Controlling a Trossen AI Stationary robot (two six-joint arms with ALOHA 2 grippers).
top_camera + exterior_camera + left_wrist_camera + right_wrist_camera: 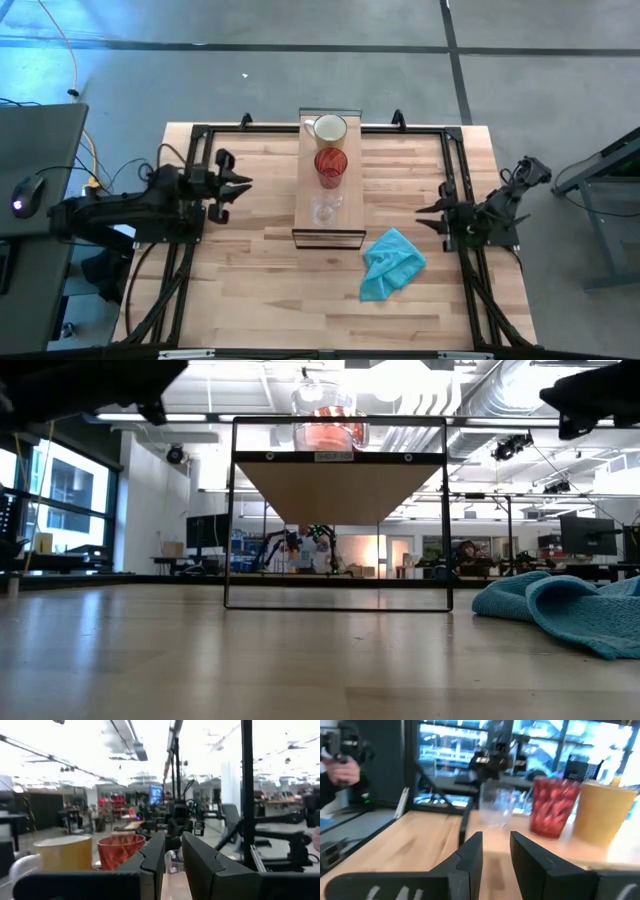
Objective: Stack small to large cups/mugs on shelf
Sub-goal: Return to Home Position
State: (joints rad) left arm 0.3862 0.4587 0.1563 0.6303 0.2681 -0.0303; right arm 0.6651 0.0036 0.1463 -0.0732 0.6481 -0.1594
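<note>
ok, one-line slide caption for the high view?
Clear glass, red cup and cream mug in a row on the shelf; left gripper and right gripper empty, off to either side.

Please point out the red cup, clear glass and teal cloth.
red cup [331, 166]: high view, on its open top.
clear glass [326, 209]: high view, on its middle.
teal cloth [392, 263]: high view, on its middle.

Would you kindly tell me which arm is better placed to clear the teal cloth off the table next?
Right, most likely. The right gripper sits near the teal cloth, on its side of the shelf; the left gripper is across the shelf.
</note>
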